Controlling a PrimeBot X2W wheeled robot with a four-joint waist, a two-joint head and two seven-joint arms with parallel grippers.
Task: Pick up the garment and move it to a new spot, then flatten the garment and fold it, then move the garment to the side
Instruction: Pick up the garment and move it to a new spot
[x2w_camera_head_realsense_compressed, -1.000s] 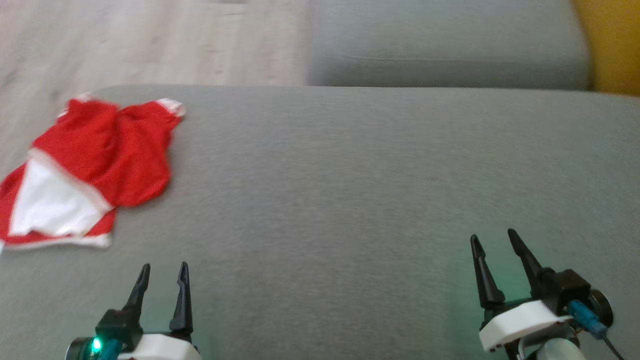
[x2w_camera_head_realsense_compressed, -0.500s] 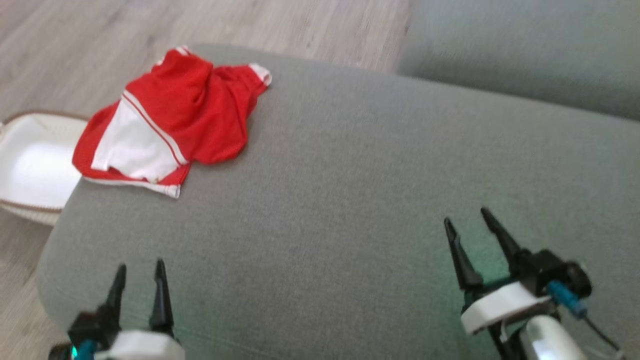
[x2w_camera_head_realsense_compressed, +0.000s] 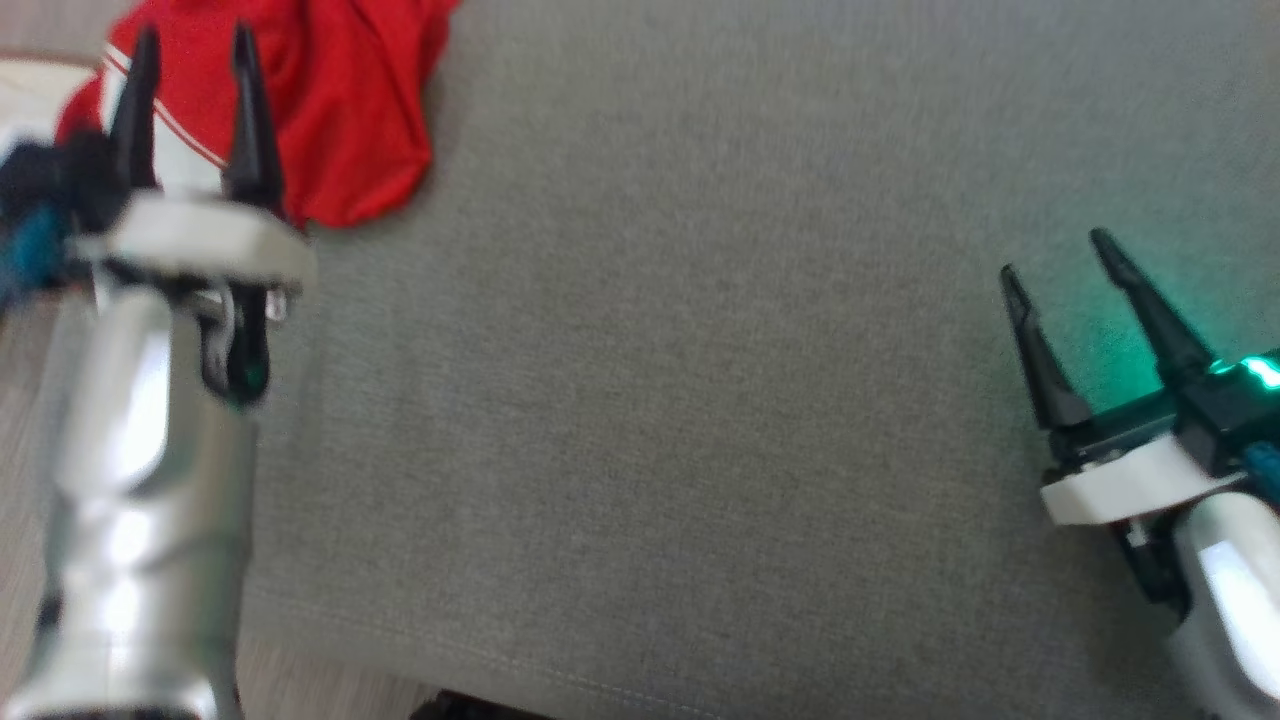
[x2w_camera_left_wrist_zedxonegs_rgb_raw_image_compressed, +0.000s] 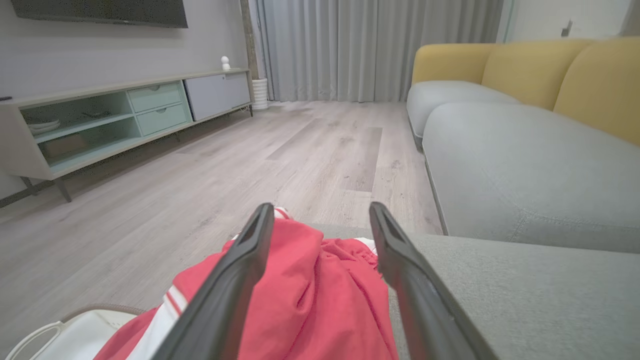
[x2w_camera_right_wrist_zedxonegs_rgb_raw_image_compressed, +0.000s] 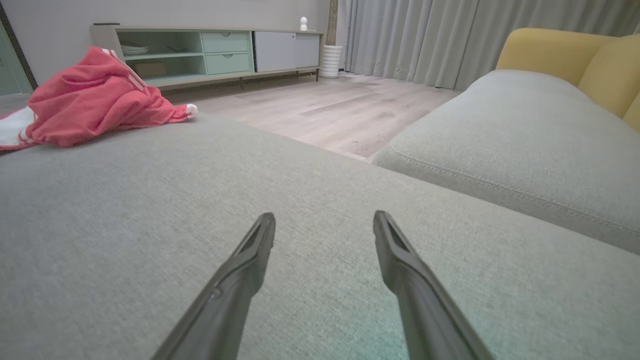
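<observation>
One garment (x2w_camera_head_realsense_compressed: 360, 110). Two grippers: left gripper (x2w_camera_head_realsense_compressed: 195, 35), right gripper (x2w_camera_head_realsense_compressed: 1055, 253). Two grey cushions (x2w_camera_right_wrist_zedxonegs_rgb_raw_image_compressed: 150, 225). One cabinet (x2w_camera_left_wrist_zedxonegs_rgb_raw_image_compressed: 100, 115) with two drawers (x2w_camera_left_wrist_zedxonegs_rgb_raw_image_compressed: 155, 95).

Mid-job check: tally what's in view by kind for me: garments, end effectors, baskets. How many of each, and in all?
Garments: 1, the red and white garment
End effectors: 2, the left end effector and the right end effector, both open
Baskets: 1, the white basket
Total: 4
</observation>
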